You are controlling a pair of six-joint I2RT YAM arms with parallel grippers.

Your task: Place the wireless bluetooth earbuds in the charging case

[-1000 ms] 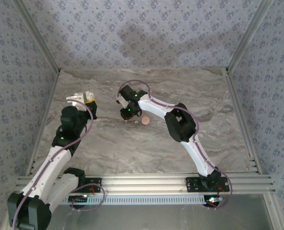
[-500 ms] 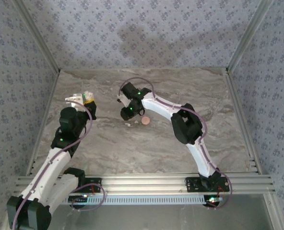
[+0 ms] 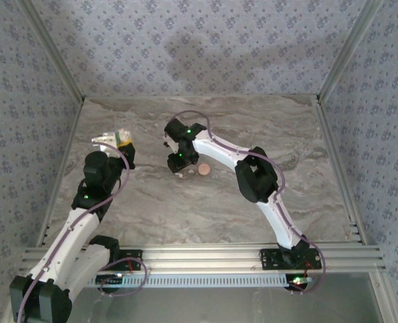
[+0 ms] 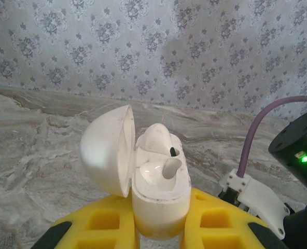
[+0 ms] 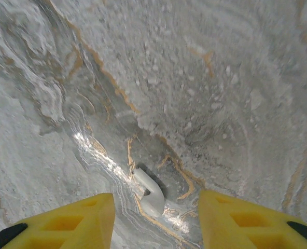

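- The right gripper (image 5: 156, 201) points down at the tabletop (image 5: 236, 78) with its yellow fingers (image 5: 75, 220) spread apart, holding nothing.
- The loose earbud (image 5: 149, 194), a small white piece with a curved stem, lies flat on the tabletop in the gap between those fingers, touching neither.
- From above, the right gripper (image 3: 177, 161) hangs near the middle of the tabletop, with the loose earbud (image 3: 179, 175) as a pale speck just at its tip.
- A round pink puck (image 3: 204, 169) lies on the tabletop just to the right of that speck, apart from it.
- The left gripper (image 4: 161, 231) is clamped on the lower body of the charging case (image 4: 161, 199), one yellow finger on each side.
- The charging case stands upright with its lid (image 4: 106, 150) swung open to the left.
- A seated earbud (image 4: 168, 168) rests inside the charging case, its rounded head sticking up out of the well.
- From above, the left gripper (image 3: 118, 140) holds the case over the far left part of the tabletop, well apart from the right gripper.
- A patterned wall (image 4: 195, 46) rises behind the tabletop.
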